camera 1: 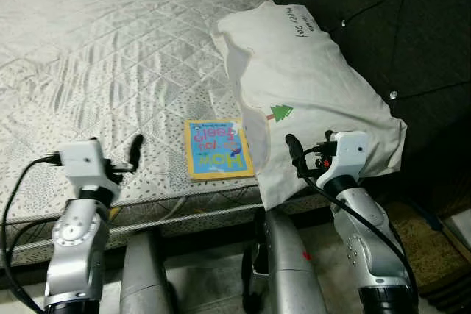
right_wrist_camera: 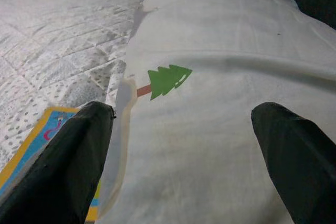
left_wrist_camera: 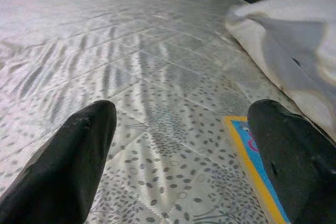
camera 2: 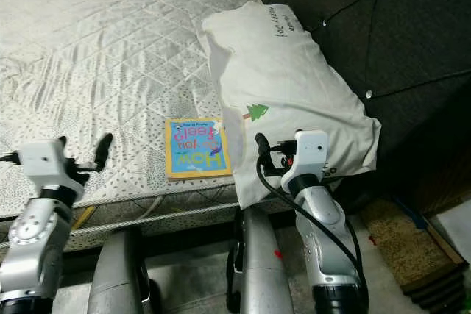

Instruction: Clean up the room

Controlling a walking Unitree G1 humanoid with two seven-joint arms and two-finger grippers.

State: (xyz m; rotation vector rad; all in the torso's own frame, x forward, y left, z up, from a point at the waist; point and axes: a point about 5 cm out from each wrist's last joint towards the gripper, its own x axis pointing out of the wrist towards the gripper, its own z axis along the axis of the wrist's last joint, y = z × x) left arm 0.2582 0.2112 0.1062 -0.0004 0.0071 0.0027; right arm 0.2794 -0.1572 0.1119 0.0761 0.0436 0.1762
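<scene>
dark tufted headboard (camera 1: 412,42), woven mat (camera 1: 430,244)

Bright overhead light is glaring off the shiny quilted grey mattress (camera 1: 110,49) toward 11 o'clock, while the black tufted headboard (camera 1: 397,27) at 2 o'clock is sinking into shadow; wrist views are blurring nearby.

Before me, the quilted mattress (camera 1: 110,56) carries a white pillow (camera 1: 309,86) beside a yellow-bordered book (camera 1: 217,149).

Counted: one pillow (camera 1: 305,86), one book (camera 1: 215,149), one bed (camera 1: 110,56), two claws seen, left claw (left_wrist_camera: 178,156) and right claw (right_wrist_camera: 184,156).
</scene>
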